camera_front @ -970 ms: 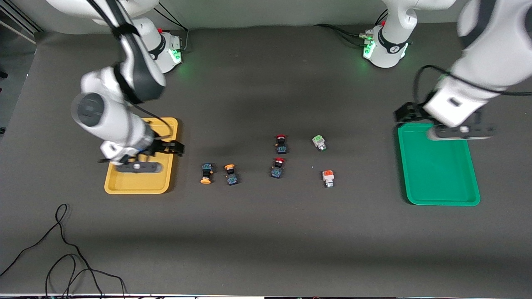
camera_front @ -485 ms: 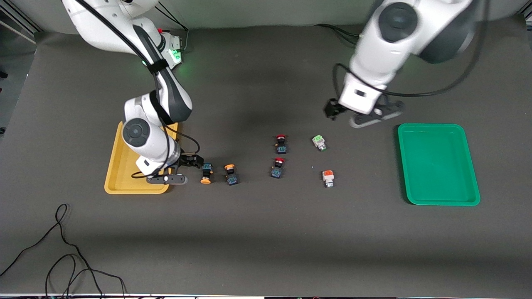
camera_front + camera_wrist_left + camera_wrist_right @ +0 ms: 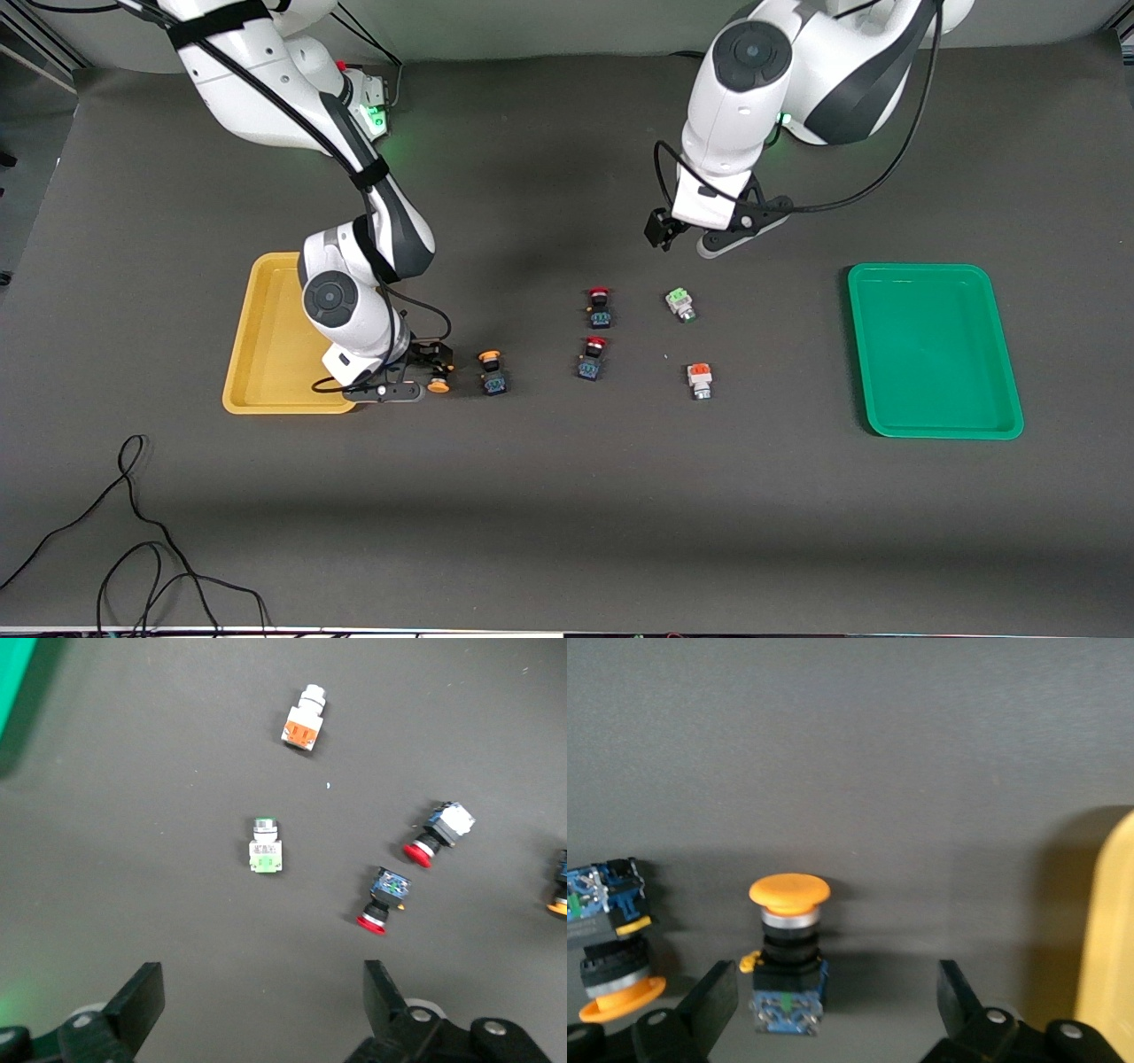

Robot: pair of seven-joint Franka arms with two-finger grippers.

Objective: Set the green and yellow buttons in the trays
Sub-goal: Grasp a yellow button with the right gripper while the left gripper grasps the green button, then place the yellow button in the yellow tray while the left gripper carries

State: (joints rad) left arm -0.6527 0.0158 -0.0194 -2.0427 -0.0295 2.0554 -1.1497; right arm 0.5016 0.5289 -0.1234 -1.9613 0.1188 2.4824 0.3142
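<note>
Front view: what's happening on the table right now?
Nothing is sorted yet: the yellow tray and green tray hold no buttons. The right gripper is open, low beside a yellow button next to the yellow tray; the second yellow button lies just past it. The left gripper is open above the table near the green button. Neither holds anything.

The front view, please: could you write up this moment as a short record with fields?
yellow tray: empty, at the right arm's end
green tray: empty, at the left arm's end
yellow buttons: two on the table beside the yellow tray
green button: on the table
red buttons: two, mid-table
right gripper: open, low by one yellow button
left gripper: open, above the table near the green button
</note>
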